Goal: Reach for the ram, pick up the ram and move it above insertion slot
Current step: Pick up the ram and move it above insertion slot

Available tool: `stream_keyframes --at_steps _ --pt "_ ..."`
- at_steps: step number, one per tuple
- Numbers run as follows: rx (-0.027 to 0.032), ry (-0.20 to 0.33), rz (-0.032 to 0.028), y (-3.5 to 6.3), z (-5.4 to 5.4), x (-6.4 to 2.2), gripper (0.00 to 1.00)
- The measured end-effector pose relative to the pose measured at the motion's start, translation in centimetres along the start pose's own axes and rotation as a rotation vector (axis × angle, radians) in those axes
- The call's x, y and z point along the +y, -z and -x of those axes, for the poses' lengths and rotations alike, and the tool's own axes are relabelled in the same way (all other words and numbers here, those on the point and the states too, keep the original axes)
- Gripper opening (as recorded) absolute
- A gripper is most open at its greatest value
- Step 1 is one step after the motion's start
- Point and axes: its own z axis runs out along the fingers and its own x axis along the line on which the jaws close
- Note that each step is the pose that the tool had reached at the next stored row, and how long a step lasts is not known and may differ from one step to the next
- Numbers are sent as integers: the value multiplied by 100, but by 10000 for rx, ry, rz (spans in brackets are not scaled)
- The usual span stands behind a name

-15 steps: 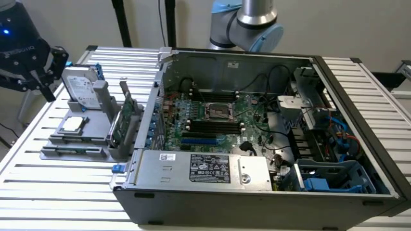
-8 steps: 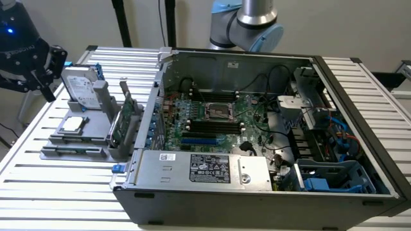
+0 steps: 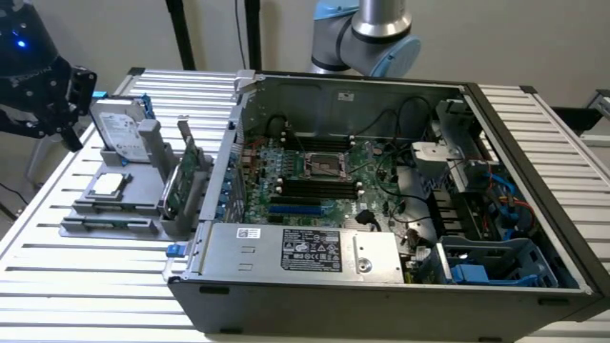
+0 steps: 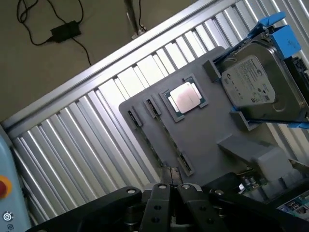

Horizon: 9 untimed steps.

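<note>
The ram [image 3: 105, 223] shows as a thin green strip lying low along the front of the grey parts holder [image 3: 143, 214], at the exterior view's left. My black gripper [image 3: 53, 100] hangs above the left edge of the holder, beside the hard drive, well apart from the ram. In the wrist view my gripper [image 4: 175, 191] has its fingers close together with nothing between them, over the holder's edge [image 4: 203, 130]. The insertion slot is one of the parallel black sockets [image 3: 319, 187] on the green motherboard inside the open computer case.
The holder also carries a silver hard drive [image 3: 119, 128] in a blue bracket, a CPU chip [image 3: 107, 184] and an upright expansion card [image 3: 186, 168]. The case walls [image 3: 228, 143], cables and power supply [image 3: 305, 250] surround the motherboard. A slatted metal table [image 3: 86, 279] lies underneath.
</note>
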Motion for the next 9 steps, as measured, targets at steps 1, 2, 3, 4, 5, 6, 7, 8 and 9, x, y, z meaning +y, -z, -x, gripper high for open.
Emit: stream_keyframes --at_steps 1,2,3,4,5,6,7,8,9 --pt "6 181 -2 0 0 0 11" --pt "10 365 -6 0 0 0 11" --pt "14 540 -11 0 0 0 11" --pt "17 725 -17 0 0 0 11" --pt "19 905 -26 0 0 0 11" --pt "19 1086 -37 -1 0 0 11" --pt "18 1265 -51 -1 1 0 11" --pt "18 1457 -67 0 0 -1 11" --pt "16 1636 -87 1 0 0 11"
